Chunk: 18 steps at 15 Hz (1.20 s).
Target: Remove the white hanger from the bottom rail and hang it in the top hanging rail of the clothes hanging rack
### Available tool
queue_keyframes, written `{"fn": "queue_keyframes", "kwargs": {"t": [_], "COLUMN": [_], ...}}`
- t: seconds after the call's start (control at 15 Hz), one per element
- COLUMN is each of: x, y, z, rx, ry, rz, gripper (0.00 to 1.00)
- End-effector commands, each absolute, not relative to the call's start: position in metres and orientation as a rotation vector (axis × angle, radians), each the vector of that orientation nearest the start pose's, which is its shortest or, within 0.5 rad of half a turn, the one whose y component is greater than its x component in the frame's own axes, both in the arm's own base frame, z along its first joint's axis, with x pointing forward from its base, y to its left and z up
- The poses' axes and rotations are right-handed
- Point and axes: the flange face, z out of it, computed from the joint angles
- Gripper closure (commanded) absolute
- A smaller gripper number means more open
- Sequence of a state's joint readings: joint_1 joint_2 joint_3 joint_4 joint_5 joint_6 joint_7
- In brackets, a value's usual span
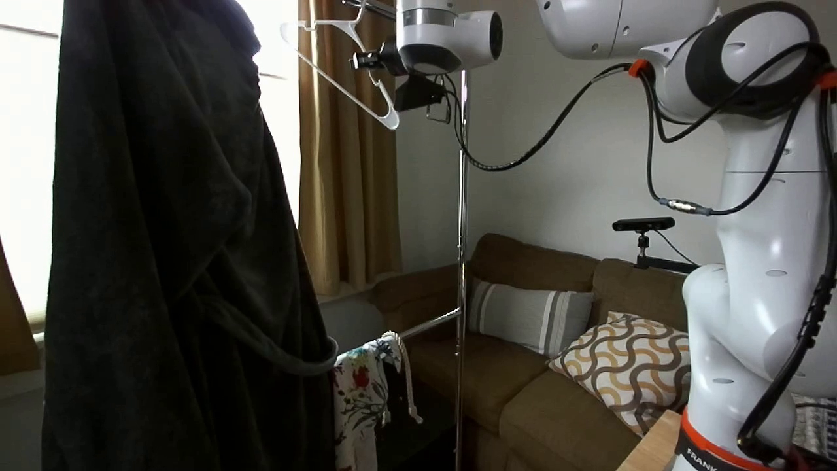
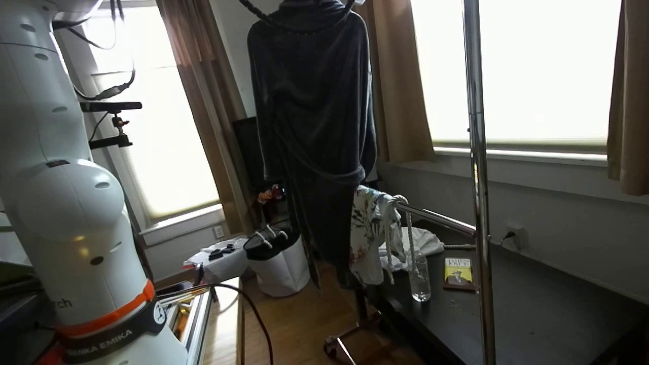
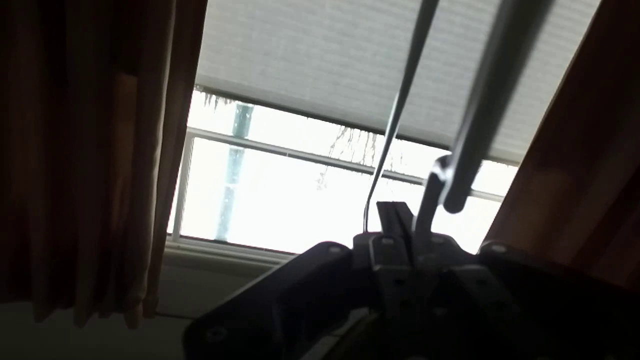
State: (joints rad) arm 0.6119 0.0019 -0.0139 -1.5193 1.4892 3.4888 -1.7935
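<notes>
- My end effector [image 1: 359,60] is high up, its fingers [image 3: 390,225] pinching the white hanger [image 1: 342,87] at one sloping shoulder.
- The hanger is up in the air and tilted: in an exterior view its lower bar slopes down to the right, and its lower right corner sits just below my end effector.
- Its hook rises beside the top rail [image 1: 378,8] and overlaps it as seen from there; I cannot tell whether the two touch.
- In the wrist view the hanger shows dark against a bright window [image 3: 280,200].
- The bottom rail [image 1: 431,322] is well below my end effector, meeting a chrome upright pole [image 1: 461,203] of the rack at its right end.
- A floral cloth [image 1: 361,386] hangs over that rail, and a white cord [image 1: 410,392] dangles just beside it.
- A long dark robe [image 1: 170,248] hangs near and to the left, hiding part of the floral cloth.
- Far and to the right is a brown sofa [image 1: 556,405], bearing a grey striped pillow [image 1: 516,314] and a patterned pillow [image 1: 631,366].
- In an exterior view a clear bottle [image 2: 420,279] stands on a dark counter [image 2: 547,304], with a yellow-covered book [image 2: 458,274] near it, to the right.
</notes>
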Motion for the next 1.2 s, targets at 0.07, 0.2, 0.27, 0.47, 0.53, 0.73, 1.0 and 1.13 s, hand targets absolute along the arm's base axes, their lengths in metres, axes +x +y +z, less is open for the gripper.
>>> {"fn": "queue_keyframes", "kwargs": {"t": [0.07, 0.2, 0.27, 0.47, 0.53, 0.73, 1.0, 1.13], "x": [0.5, 0.502, 0.502, 0.501, 0.501, 0.501, 0.499, 0.497], "y": [0.194, 0.194, 0.196, 0.198, 0.197, 0.198, 0.201, 0.203], "z": [0.785, 0.776, 0.772, 0.764, 0.759, 0.744, 0.726, 0.723], "rx": [-2.024, -2.05, -2.058, -2.062, -2.063, -2.084, -2.13, -2.146], "ry": [-0.531, -0.52, -0.521, -0.506, -0.485, -0.458, -0.436, -0.439], "rz": [-2.344, -2.323, -2.308, -2.255, -2.219, -2.151, -2.093, -2.088], "gripper": [0.99, 0.99, 0.99, 0.99, 0.99, 0.99, 0.72, 0.66]}}
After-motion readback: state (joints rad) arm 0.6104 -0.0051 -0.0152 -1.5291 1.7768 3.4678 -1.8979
